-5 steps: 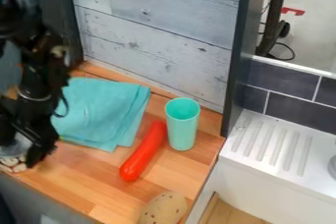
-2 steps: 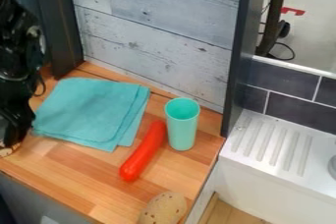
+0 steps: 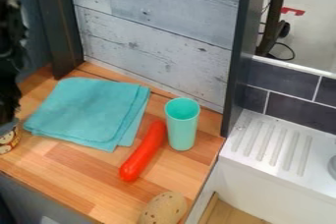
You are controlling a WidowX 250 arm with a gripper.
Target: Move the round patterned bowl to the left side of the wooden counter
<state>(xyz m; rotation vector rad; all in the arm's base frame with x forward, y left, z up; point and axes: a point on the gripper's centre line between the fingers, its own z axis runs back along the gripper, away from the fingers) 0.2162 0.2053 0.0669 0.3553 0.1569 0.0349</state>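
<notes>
1 red sausage [image 3: 143,152] beside turq. cup [image 3: 182,127], nr folded cloth [image 3: 85,112]. Hand [image 3: 8,111] just above patterned can [image 3: 8,139]; can't tell if spread/shut.

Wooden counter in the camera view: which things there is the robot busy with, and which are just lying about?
Being worked with, it seems:
- patterned container, right below the black gripper; whether held, I can't tell

Just lying about:
- folded teal cloth
- red toy sausage
- upright teal cup
- tan dotted potato-shaped thing
</notes>
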